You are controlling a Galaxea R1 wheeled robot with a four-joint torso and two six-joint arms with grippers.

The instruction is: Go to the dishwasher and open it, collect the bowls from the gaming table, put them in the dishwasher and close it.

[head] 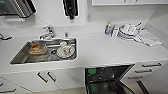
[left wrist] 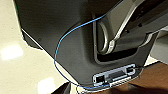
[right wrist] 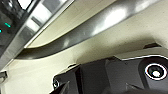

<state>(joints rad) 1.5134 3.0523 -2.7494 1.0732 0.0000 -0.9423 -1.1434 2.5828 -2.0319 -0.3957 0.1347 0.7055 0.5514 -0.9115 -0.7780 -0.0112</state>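
A white kitchen bench [head: 100, 50] runs across the head view, with a steel sink [head: 20, 58] let into it on the left. An orange dish [head: 37, 48] and a white cup on a plate [head: 65, 50] sit in the sink, a chrome tap [head: 48, 32] stands behind it, and white dishes [head: 128, 31] are stacked near the far right corner. Below the bench, right of the white cabinet doors [head: 50, 78], the dishwasher [head: 107, 80] stands open, its dark interior exposed and its door dropped toward the camera. 2 green shapes show inside, 1 at the upper left of the cavity [head: 92, 71] and 1 lower down [head: 94, 87]; whether either is the green bowl I cannot tell. The gaming table is elsewhere.

The left wrist view shows robot bodywork with a blue cable [left wrist: 60, 47] over pale floor [left wrist: 15, 62]; the right wrist view shows pale floor [right wrist: 140, 30] and a dark reflective band. For either end effector, I cannot tell how far the fingers are parted or whether anything is held.

With the door down, the step appears to concern loading or shutting. Doing it well means standing square to the opening, staying off the lowered door, and confirming the rack is fully in before lifting the door.
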